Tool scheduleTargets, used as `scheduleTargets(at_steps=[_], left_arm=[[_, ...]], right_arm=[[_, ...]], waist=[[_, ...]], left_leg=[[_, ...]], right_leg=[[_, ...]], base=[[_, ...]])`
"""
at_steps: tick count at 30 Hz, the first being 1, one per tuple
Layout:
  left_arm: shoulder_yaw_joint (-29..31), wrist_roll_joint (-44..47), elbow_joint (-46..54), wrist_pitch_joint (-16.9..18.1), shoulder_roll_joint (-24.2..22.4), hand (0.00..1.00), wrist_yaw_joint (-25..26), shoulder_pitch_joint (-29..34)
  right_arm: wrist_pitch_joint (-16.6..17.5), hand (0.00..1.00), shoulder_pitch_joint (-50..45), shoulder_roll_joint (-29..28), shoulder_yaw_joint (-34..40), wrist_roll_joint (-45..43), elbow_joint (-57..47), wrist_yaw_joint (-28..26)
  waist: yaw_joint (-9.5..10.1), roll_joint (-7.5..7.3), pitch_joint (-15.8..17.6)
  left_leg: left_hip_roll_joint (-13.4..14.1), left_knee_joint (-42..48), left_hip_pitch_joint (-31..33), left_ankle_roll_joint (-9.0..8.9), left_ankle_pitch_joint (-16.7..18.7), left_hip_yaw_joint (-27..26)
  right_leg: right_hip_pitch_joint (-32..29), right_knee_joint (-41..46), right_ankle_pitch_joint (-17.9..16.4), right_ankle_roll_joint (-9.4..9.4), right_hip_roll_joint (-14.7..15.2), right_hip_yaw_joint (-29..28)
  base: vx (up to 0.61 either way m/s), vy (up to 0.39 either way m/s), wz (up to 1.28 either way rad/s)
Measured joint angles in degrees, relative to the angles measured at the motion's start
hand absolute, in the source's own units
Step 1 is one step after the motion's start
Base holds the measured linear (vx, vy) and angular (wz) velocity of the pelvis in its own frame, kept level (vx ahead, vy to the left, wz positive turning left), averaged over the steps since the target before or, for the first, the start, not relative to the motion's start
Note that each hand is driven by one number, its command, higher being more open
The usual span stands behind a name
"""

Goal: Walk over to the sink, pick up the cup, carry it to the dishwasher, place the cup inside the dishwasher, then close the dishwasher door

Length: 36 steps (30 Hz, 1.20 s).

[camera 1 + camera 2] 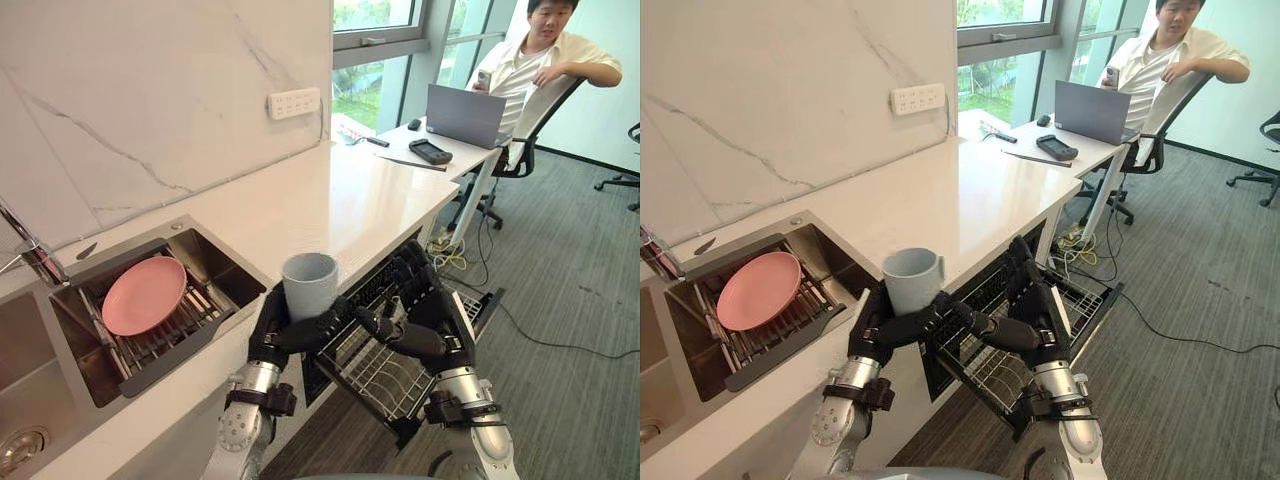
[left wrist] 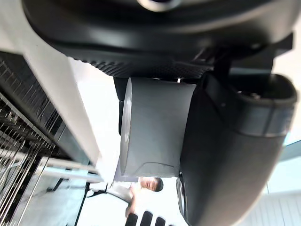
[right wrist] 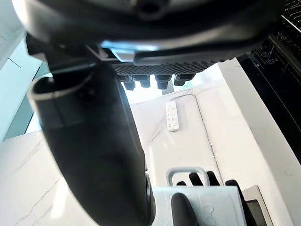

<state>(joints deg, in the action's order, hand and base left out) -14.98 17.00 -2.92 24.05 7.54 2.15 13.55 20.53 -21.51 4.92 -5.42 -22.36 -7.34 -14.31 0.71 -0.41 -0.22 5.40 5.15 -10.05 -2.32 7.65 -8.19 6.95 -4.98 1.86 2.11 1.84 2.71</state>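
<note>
A light grey cup (image 1: pixel 310 283) stands upright in my left hand (image 1: pixel 272 335), whose fingers curl round its lower half; it hangs over the counter's front edge, above the open dishwasher (image 1: pixel 385 375). The left wrist view shows the cup (image 2: pixel 155 127) gripped between palm and thumb. My right hand (image 1: pixel 432 322) hovers open over the pulled-out wire rack (image 1: pixel 1000 370), its thumb reaching toward the left hand's fingers, holding nothing. The cup (image 3: pixel 207 207) also shows past the right hand in the right wrist view.
A sink (image 1: pixel 215 262) to the left holds a rack with a pink plate (image 1: pixel 145 295). The white counter (image 1: pixel 340 200) runs on to a desk with a laptop (image 1: pixel 465 115), where a person (image 1: pixel 540 55) sits on an office chair. Grey carpet lies to the right.
</note>
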Motion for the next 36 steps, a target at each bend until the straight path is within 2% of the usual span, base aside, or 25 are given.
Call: scheduleTargets(at_steps=[6,14,24,36], left_arm=[[1.29,-0.21,0.26,0.10,-0.04,0.00,-0.89,0.00],[-3.25,-2.79,1.24,-0.31,-0.78,0.00,-3.89,-0.02],[-7.83,-4.81,1.25,-1.53,-0.65,0.00,-4.89,-0.04],[-10.83,-5.25,2.53,-3.81,-0.61,0.00,-4.94,-0.05]], right_arm=[[0.00,1.00,-0.06,-0.64,0.34,-0.04,0.10,-2.23],[0.01,1.00,-0.02,-1.08,-0.76,-0.05,0.63,-2.04],[0.05,1.00,0.62,-0.76,-3.42,-0.26,1.60,-0.39],[0.98,1.00,0.70,0.43,-6.43,-0.46,1.60,2.13]], waist=[[0.05,-0.23,0.22],[0.03,-0.34,0.34],[0.05,-0.82,1.10],[0.01,-0.81,1.03]], left_leg=[[-0.43,-0.21,0.01,-0.04,-0.02,0.00],[-0.59,-0.26,-0.10,-0.05,0.00,-0.01],[-0.57,-0.26,-0.60,-0.05,0.00,0.10],[-0.58,-0.27,-0.59,-0.04,-0.01,0.40]], right_leg=[[0.00,0.09,-0.18,0.28,0.62,0.50],[-0.23,0.95,-0.87,0.43,1.08,0.73],[-1.64,5.18,-3.56,0.60,1.30,1.15],[-1.62,5.30,-3.67,0.45,1.22,1.48]], base=[[0.00,0.002,0.01],[0.00,0.000,0.00],[0.00,0.000,0.00],[0.00,0.000,0.00]])
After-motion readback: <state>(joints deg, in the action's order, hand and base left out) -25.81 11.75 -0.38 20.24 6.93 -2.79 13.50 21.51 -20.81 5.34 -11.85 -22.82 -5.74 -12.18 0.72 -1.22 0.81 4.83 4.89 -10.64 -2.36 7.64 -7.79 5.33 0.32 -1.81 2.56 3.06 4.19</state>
